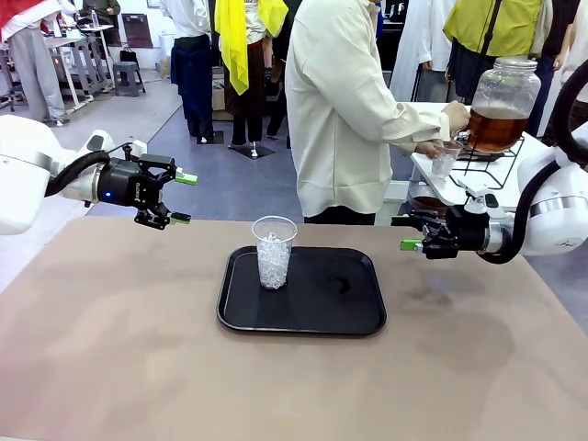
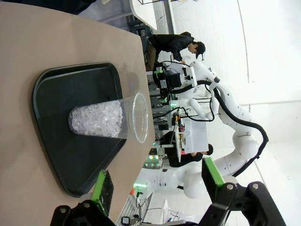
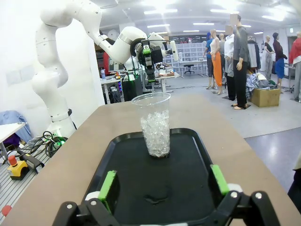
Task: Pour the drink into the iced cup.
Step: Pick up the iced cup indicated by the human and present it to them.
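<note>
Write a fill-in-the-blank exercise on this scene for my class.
The clear cup holds crushed ____.
It stands on a ____ tray.
The left gripper and the right gripper both have their jaws ____.
The amber drink sits in a large glass ____ near the person's hand.
Missing words: ice; black; open; jar.

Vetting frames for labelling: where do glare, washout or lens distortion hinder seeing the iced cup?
Front view: even light, iced cup sharp, faint sheen on the black tray. Left wrist view: frame rolled sideways, so the cup looks lying down; background washed out white. Right wrist view: wide-angle stretch at the edges, bright ceiling lights, cup clear.
</note>
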You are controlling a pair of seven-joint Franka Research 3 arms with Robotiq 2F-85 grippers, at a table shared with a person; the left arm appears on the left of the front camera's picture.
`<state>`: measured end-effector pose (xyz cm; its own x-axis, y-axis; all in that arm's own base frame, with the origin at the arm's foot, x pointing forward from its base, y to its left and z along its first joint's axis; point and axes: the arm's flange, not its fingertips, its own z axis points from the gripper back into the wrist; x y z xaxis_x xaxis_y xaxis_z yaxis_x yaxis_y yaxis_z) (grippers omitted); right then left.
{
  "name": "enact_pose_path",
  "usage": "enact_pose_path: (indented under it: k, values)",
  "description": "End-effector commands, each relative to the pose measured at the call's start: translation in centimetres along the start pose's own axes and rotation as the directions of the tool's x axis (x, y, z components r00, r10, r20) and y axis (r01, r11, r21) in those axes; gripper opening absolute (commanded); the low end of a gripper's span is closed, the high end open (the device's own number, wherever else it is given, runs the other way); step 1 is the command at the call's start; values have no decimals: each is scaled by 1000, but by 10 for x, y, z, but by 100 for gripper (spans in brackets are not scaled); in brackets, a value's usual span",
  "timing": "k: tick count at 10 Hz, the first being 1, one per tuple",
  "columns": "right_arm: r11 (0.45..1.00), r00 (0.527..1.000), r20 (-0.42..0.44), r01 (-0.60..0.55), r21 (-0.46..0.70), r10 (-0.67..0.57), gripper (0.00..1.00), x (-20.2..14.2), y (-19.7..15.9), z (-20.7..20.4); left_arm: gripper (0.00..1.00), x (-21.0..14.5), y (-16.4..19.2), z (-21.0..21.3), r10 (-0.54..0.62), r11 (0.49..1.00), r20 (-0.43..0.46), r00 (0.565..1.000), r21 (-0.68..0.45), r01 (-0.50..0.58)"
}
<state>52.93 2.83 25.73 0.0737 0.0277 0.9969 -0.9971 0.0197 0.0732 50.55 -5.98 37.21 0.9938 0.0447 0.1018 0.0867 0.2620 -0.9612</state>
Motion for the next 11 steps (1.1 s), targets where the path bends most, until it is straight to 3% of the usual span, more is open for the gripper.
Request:
enact_pose_path:
  k: [1, 11]
  values:
    - [1000, 1000, 0, -5, 3, 5, 100, 2, -1, -2, 100, 0, -1, 0, -4, 1000, -1, 1000, 6, 4]
    - [1000, 1000, 0, -5, 3, 5, 100, 2, -1, -2, 100, 0, -1, 0, -4, 1000, -1, 1000, 6, 4]
